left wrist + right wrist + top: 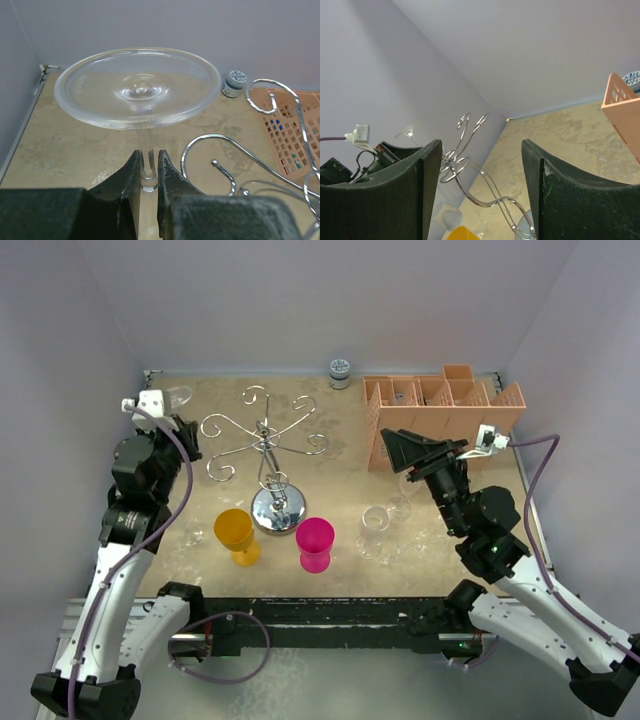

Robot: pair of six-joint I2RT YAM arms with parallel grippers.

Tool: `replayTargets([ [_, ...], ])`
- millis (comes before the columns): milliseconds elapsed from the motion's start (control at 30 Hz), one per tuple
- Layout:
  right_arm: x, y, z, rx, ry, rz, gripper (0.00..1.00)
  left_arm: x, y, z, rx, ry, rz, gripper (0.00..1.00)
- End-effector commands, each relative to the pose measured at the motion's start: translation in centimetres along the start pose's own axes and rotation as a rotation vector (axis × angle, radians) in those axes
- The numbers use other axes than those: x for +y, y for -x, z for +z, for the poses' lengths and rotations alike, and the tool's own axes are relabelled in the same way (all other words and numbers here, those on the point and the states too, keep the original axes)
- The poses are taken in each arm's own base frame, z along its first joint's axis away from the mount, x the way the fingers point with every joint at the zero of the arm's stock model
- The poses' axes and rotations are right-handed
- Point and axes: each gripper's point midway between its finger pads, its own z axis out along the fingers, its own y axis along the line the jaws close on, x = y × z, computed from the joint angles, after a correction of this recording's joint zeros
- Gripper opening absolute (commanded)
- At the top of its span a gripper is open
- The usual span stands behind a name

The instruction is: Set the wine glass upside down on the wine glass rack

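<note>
My left gripper [147, 169] is shut on the stem of a clear wine glass [137, 87]. The round foot faces away from the fingers and the bowl is hidden behind them. From above, this gripper [152, 403] is at the back left corner, and the wine glass foot [178, 395] sits to the left of the wine glass rack [265, 440]. The rack's silver scroll arms [220, 150] curl just right of the held stem. My right gripper [410, 450] hovers open and empty at the right; through its open jaws [482, 185] the rack [470, 165] shows.
A yellow goblet [237, 535] and a pink goblet [316, 543] stand in front of the rack's mirrored base [278, 508]. Clear glasses [375, 525] lie at centre right. An orange-pink slotted box [440, 410] and a small jar [340, 372] sit along the back wall.
</note>
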Motion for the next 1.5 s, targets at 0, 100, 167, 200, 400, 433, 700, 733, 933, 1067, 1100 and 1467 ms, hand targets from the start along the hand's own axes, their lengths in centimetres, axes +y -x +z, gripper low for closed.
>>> replayTargets([
  [0, 1.8, 1.6, -0.1, -0.05, 0.067, 0.014, 0.67, -2.6, 2.7, -1.7, -0.1, -0.176, 0.076, 0.0],
  [100, 2.0, 1.9, -0.2, -0.058, 0.076, 0.018, 0.66, -3.1, 1.3, -2.2, -0.066, -0.228, 0.123, 0.0],
  [167, 2.0, 2.0, -0.2, -0.061, 0.076, 0.018, 0.67, -3.4, -0.2, -2.3, -0.025, -0.258, 0.142, 0.0],
  [200, 2.1, 2.0, -0.2, -0.064, 0.078, 0.018, 0.67, -3.7, -0.7, -2.4, -0.011, -0.279, 0.151, 0.0],
  [400, 2.0, 2.0, -0.2, -0.061, 0.077, 0.011, 0.66, -4.4, -2.3, -3.3, 0.027, -0.351, 0.18, 0.0],
  [433, 2.0, 2.0, -0.1, -0.061, 0.076, 0.011, 0.66, -4.5, -2.5, -3.4, 0.032, -0.36, 0.184, 0.0],
  [700, 2.2, 1.8, 0.0, -0.052, 0.082, 0.01, 0.66, -6.0, -4.1, -3.1, 0.096, -0.466, 0.217, 0.0],
  [733, 2.2, 1.9, 0.0, -0.054, 0.08, 0.009, 0.66, -6.3, -4.3, -3.1, 0.11, -0.486, 0.22, 0.0],
  [933, 2.1, 1.8, 0.2, -0.056, 0.078, 0.005, 0.66, -7.0, -5.2, -2.6, 0.184, -0.541, 0.244, 0.0],
  [1067, 2.5, 1.1, 0.5, -0.032, 0.103, -0.001, 0.66, -7.3, -4.1, -2.6, 0.14, -0.549, 0.241, 0.0],
  [1100, 2.5, 0.7, 0.6, -0.021, 0.108, -0.009, 0.66, -7.4, -3.8, -2.7, 0.131, -0.554, 0.24, 0.0],
  [1467, 4.1, -3.0, 2.0, 0.144, 0.215, -0.118, 0.68, -5.4, -3.9, -3.7, 0.188, -0.511, 0.411, 0.0],
])
